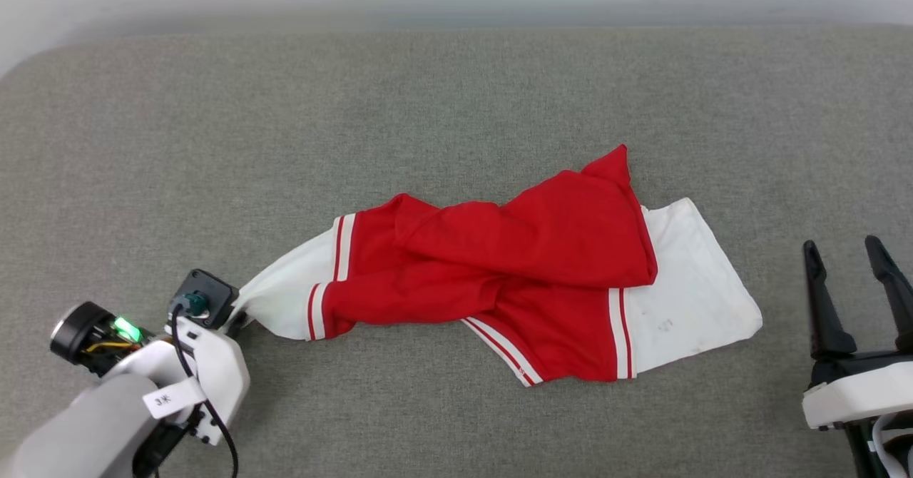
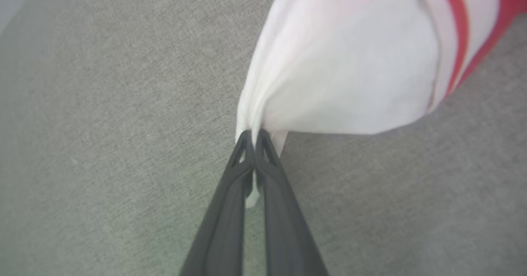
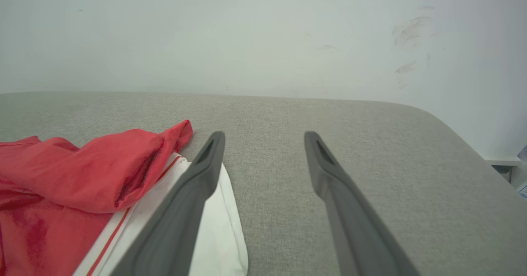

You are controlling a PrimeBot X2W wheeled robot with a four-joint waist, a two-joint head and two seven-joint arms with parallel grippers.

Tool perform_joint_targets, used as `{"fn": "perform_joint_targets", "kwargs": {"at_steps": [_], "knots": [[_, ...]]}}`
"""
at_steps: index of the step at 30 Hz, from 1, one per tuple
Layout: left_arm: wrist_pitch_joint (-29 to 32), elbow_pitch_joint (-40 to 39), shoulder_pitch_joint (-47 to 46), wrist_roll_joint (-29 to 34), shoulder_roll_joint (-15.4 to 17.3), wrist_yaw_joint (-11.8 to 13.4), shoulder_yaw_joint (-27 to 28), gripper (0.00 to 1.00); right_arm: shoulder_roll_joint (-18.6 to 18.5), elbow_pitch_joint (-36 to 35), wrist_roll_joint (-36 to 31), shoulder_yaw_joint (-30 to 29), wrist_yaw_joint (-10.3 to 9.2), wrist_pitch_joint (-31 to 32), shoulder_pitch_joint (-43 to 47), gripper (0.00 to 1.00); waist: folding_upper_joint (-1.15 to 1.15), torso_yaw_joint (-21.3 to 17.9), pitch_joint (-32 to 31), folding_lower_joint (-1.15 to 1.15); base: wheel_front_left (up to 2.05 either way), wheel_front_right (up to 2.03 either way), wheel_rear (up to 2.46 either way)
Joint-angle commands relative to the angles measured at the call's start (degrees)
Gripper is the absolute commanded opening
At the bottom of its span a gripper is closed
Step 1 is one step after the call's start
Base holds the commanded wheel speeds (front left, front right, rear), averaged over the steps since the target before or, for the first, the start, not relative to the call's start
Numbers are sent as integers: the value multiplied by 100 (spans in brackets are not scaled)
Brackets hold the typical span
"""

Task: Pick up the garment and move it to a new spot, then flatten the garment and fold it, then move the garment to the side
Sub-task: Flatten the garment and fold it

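A: State of left claw?
B: Pinched together on the bunched white end of the jersey, at its left.
A: Where was the jersey?
B: Rumpled mid-counter. Red body was folded over itself, white panel flat at the right end.
A: And right claw?
B: Fingers spread apart, empty, near the white panel, not touching it.

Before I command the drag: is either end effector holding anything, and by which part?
The left end effector is shut on the garment, pinching its bunched white end. The right end effector is open, holding nothing.
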Motion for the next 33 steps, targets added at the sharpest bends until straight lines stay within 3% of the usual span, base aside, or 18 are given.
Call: {"fn": "perform_joint_targets", "kwargs": {"at_steps": [1, 4, 10, 15, 21, 27, 28, 33], "knots": [[-133, -30, 138, -34, -71, 85, 33, 100, -77, -28, 13, -19, -6, -4, -27, 100, 0, 15, -76, 0, 0, 0, 0], [-649, -201, 368, -169, -215, 416, 248, 100, -247, -109, 41, -79, -6, 67, -83, 100, 0, 39, -217, 0, 0, 0, 0], [-1316, -874, 804, -115, -175, 1050, 461, 100, -831, -526, 143, -231, -6, 526, -211, 100, 0, 155, -441, 0, 0, 0, 0], [-1574, -1621, 1078, -87, -116, 1569, 611, 100, -1502, -866, 483, 137, -6, 1390, -324, 100, 0, 235, -504, 0, 0, 0, 0], [-2030, -2107, 1314, 64, -148, 2206, 919, 100, -2507, -961, 1238, 929, -7, 2844, -497, 100, 0, 322, -503, 0, 0, 0, 0], [-2231, -2334, 1540, 254, -474, 2691, 1428, 100, -3164, -835, 2103, 1663, -7, 4399, -625, 100, 0, 411, -350, 0, 0, 0, 0], [-2247, -2508, 1653, 568, -748, 2844, 1863, 100, -3257, -659, 2385, 1881, -7, 4915, -726, 100, 0, 475, -227, 0, 0, 0, 0], [-2249, -2592, 1995, 1142, -1225, 2776, 2510, 100, -3172, -147, 2477, 2267, -7, 5173, -1036, 100, 0, 623, -31, 0, 0, 0, 0]]}}
